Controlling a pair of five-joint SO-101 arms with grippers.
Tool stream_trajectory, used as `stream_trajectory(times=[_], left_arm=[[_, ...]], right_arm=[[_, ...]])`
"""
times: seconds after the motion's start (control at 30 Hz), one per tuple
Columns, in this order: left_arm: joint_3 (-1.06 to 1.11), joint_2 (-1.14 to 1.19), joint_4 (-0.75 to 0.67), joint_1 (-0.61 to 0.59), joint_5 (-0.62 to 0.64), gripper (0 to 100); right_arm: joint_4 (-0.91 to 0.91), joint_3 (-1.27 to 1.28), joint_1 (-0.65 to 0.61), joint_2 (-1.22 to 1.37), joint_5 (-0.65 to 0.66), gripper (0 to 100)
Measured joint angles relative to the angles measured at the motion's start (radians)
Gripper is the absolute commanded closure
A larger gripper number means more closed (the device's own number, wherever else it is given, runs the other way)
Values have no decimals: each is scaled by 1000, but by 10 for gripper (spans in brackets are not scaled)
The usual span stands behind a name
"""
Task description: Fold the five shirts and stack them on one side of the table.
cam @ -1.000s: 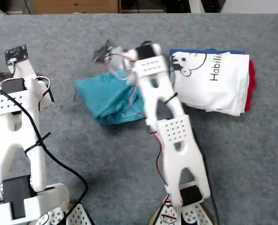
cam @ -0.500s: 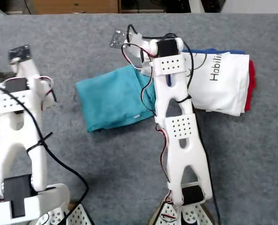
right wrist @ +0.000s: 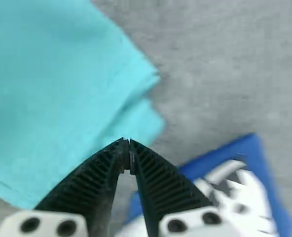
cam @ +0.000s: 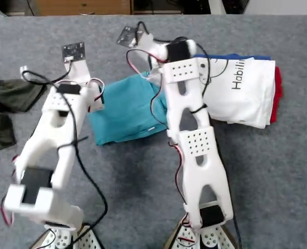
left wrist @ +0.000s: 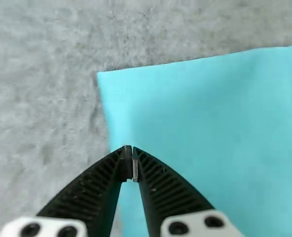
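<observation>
Teal shirt [cam: 125, 109]: I am seeing it lying folded at mid-worktop [cam: 278, 171]. Its long axis is running left to right, the right end tilting slightly toward the far side.
Left claw [left wrist: 128, 155]: it is hanging clenched on nothing, tips over the teal shirt [left wrist: 210, 123] near its far-left corner. I cannot tell whether it is touching.
Right claw [right wrist: 127, 148]: also clenched and holding nothing, it is sitting at the teal shirt's [right wrist: 52, 89] far-right corner, beside the stack.
Stack: a white shirt [cam: 236, 91] is lying on top at the right, with a blue shirt [cam: 247, 56] and a red shirt [cam: 278, 91] peeking out beneath.
Dark shirt [cam: 8, 98]: it is lying crumpled at the left edge.
</observation>
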Motion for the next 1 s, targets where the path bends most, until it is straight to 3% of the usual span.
stream_trajectory(times=[0.13,0.37,0.8,1.0], left_arm=[[-189,204,48,0,14,981],[-483,408,181,-31,14,981],[-534,489,207,-43,14,981],[-534,489,207,-43,14,981]], right_arm=[[-9,46,-38,2,-35,997],[-245,104,-52,51,-38,997],[-305,75,40,161,-41,997],[-158,-112,72,161,-41,997]])
